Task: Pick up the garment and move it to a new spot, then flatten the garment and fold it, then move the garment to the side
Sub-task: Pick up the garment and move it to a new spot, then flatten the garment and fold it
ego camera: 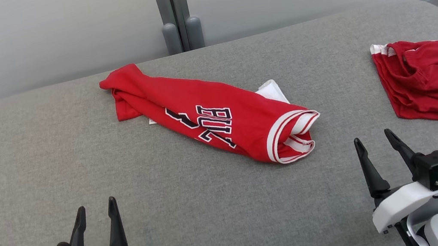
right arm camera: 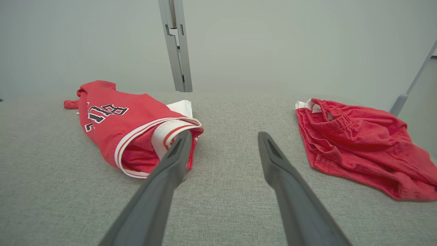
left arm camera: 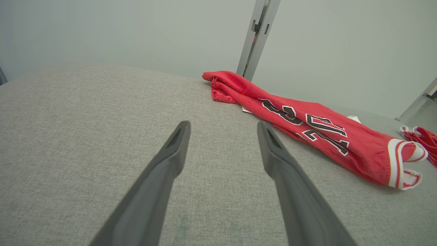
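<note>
The red jersey [ego camera: 218, 118] lies mid-frame on the grey desk [ego camera: 173, 225], its long axis running upper left to lower right. Its striped end points toward the right end effector [ego camera: 372, 135], the nearer one. That and the left end effector [ego camera: 95, 203] gape wide, empty.

Tabletop [ego camera: 33, 159]: coarse, matt grey woven cloth. Jersey [ego camera: 256, 128]: soft red fabric, faintly sheened, perhaps mesh. Left pincer [ego camera: 96, 203] fingers [left arm camera: 160, 184]: smooth matt dark plastic.

Left tool [ego camera: 95, 211] and right tool [ego camera: 376, 140] sit low, well apart — both spread wide, holding nothing.
</note>
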Tool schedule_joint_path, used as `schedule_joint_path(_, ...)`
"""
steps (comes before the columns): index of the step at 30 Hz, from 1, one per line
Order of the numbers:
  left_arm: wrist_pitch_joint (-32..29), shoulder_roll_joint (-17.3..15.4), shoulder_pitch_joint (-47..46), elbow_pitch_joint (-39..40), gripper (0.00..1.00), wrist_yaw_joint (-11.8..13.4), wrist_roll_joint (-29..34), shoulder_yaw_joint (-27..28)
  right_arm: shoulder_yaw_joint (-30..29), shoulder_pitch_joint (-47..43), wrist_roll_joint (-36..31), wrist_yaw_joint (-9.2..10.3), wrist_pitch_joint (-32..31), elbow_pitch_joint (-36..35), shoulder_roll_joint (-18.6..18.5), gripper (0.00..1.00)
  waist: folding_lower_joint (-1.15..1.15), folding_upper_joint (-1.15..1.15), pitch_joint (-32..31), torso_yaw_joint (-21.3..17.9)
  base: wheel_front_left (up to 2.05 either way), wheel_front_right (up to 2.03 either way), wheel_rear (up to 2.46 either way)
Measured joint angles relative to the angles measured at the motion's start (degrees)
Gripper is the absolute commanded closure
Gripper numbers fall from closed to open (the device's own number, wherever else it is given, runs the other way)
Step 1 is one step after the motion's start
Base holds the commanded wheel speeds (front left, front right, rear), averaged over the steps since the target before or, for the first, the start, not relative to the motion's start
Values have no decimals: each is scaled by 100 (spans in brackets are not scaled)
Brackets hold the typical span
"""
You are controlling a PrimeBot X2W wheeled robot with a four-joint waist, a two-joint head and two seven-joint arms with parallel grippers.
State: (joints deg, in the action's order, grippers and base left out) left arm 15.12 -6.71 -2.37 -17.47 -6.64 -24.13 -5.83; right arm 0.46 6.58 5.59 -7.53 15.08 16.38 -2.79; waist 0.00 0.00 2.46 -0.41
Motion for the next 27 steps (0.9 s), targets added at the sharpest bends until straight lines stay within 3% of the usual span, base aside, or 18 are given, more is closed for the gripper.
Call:
schedule_joint_path(17,-1,188,-80,37,0,-74,258,2,9,495,-168,0,1,335,0,0,0,0,245,147,0,0,0)
schedule_joint_path(22,-1,207,-213,71,0,-75,259,-146,-4,1127,-279,0,1,778,0,0,0,0,414,264,0,0,0)
schedule_joint_path(27,0,215,-308,66,0,-75,259,-230,-16,1767,-363,0,-8,1664,1,0,0,0,569,408,0,0,0)
